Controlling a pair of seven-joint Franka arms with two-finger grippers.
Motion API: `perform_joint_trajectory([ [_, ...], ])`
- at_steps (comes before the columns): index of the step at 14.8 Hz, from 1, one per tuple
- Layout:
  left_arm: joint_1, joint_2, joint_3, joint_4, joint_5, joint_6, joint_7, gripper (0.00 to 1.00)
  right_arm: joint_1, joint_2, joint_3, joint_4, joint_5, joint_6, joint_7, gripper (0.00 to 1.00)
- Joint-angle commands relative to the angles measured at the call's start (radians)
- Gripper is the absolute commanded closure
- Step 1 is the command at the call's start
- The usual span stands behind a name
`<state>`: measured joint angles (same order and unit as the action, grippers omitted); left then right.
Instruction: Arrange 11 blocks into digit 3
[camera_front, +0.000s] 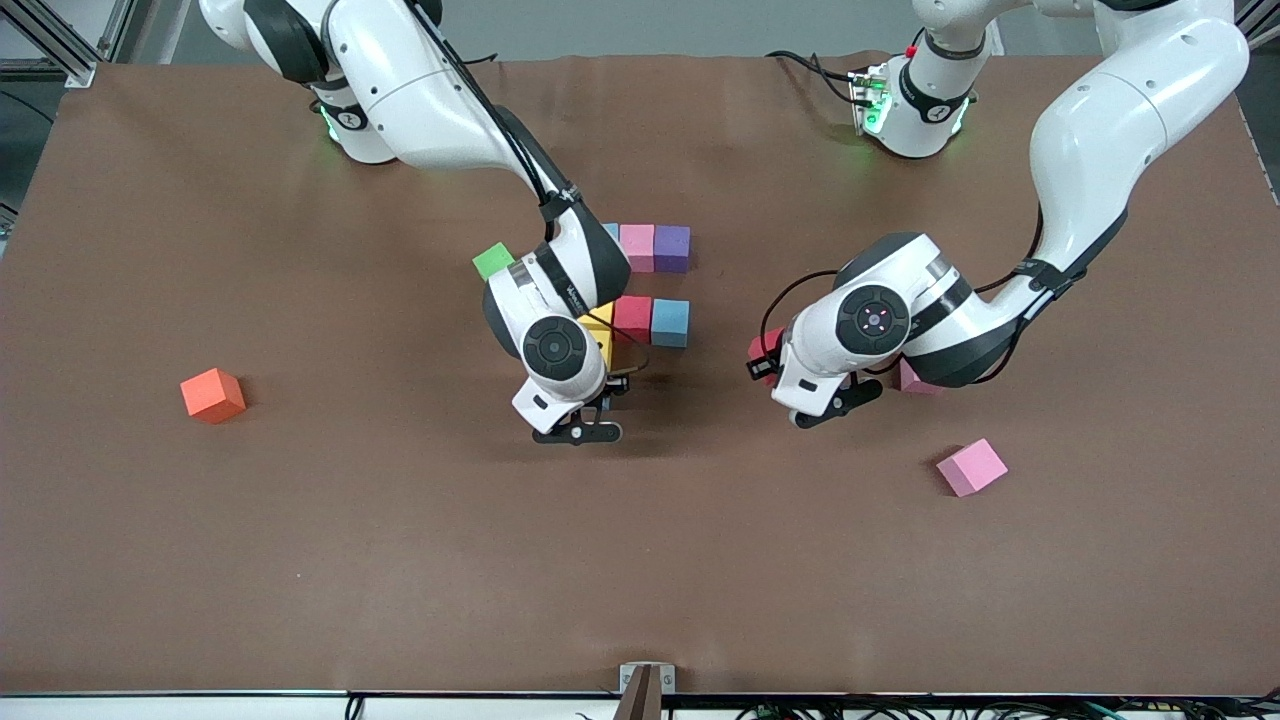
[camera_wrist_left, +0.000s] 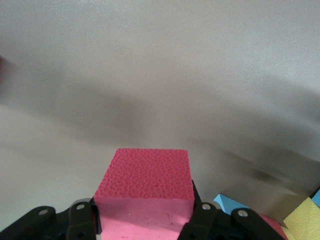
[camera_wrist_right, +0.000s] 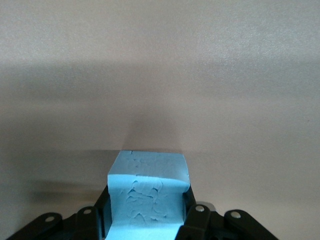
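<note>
Toward the right arm's end of the table (camera_front: 300, 560), alone: orange cube (camera_front: 212, 395). Closer to the middle, green cube (camera_front: 492, 260), just beside the right arm's wrist. Right gripper (camera_wrist_right: 147, 212) low over the table by the figure's nearer edge, jaws pinching a blue block (camera_wrist_right: 147, 187) by two facing sides.

Unfinished 3 at mid-table, partly covered by the right arm. Row farther from the camera: sliver of a blue cube (camera_front: 611, 232), then pink cube (camera_front: 637, 247) and purple cube (camera_front: 671, 248), touching. Nearer row: yellow cube (camera_front: 598, 325), red cube (camera_front: 632, 315), blue one (camera_front: 670, 322) – touching too. Link between the rows hidden by the arm.

Toward the left arm's end, well apart from the figure: left gripper (camera_wrist_left: 144, 212) high over the table, jaws clamped on a red block (camera_wrist_left: 147, 175). Under that arm, a half-hidden pink block (camera_front: 915, 380). Nearer the camera, a loose pink block (camera_front: 971, 467), skewed, touching nothing.
</note>
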<state>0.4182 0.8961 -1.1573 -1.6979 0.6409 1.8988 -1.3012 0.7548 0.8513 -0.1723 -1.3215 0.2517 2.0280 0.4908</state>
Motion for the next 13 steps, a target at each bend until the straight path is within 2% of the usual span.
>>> perform_joint_trajectory([
  [1,0.002,-0.019,-0.005,-0.006,-0.015,-0.012,0.005,0.78,0.011,-0.015,-0.004,-0.031,0.009,-0.008,0.006,0.61],
  [13,0.005,-0.019,-0.012,-0.006,-0.015,-0.012,0.002,0.78,0.008,-0.018,-0.004,-0.031,-0.011,-0.026,-0.015,0.61],
])
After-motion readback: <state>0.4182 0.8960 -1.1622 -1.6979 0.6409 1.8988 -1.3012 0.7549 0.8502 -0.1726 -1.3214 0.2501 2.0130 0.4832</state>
